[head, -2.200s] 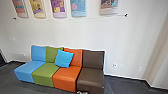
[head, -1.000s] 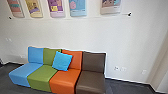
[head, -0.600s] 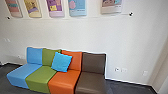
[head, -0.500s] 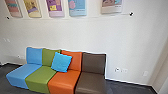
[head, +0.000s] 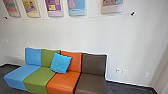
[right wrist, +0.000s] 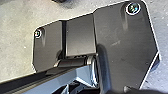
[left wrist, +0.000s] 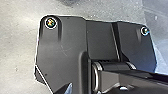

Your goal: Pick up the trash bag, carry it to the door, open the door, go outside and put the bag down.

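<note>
Right ahead, a four-coloured sofa (head: 91,83) blocks the way to the white wall (head: 75,32). A blue cushion (head: 60,63) leans where its green and orange backs meet; posters (head: 77,7) hang above. I can't tell where the trash bag is, but the left gripper and right gripper point down over the floor, with nothing to be seen in their hold.

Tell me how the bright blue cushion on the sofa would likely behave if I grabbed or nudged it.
The blue cushion looks padded and a little creased, so it would probably squash in a grip and feel light for its size. It leans tilted against the green backrest and orange backrest, so a sideways nudge might tip it over.
</note>
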`<state>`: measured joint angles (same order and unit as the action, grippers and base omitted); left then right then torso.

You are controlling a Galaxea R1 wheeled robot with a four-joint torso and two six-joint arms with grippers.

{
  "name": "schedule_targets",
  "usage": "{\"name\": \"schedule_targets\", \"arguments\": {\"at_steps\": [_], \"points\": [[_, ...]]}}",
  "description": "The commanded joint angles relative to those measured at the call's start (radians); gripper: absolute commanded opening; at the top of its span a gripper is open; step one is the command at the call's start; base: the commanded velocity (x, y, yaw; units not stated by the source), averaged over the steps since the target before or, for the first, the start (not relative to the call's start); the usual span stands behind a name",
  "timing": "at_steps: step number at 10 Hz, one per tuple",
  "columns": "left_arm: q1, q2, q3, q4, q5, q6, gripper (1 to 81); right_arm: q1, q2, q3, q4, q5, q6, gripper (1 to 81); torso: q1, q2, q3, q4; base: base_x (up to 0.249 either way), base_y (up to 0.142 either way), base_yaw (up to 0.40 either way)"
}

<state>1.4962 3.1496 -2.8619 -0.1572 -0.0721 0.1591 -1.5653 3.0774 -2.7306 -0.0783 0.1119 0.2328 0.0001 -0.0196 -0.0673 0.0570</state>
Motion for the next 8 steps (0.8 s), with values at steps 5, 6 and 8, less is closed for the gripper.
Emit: {"name": "schedule_targets", "arguments": {"at_steps": [5,6,8], "points": [[-0.046,0.005,-0.001,-0.005,0.055,0.002,81.1,0.037,0.002,0.002,-0.005,-0.051,-0.004,81.1,0.0,0.0,0.0,0.0,0.087,0.0,0.0],[-0.046,0.005,-0.001,-0.005,0.055,0.002,81.1,0.038,0.003,0.002,-0.005,-0.051,-0.004,81.1,0.0,0.0,0.0,0.0,0.087,0.0,0.0],[-0.046,0.005,-0.001,-0.005,0.057,0.002,81.1,0.038,0.003,0.003,-0.005,-0.051,-0.004,81.1,0.0,0.0,0.0,0.0,0.087,0.0,0.0]]}}
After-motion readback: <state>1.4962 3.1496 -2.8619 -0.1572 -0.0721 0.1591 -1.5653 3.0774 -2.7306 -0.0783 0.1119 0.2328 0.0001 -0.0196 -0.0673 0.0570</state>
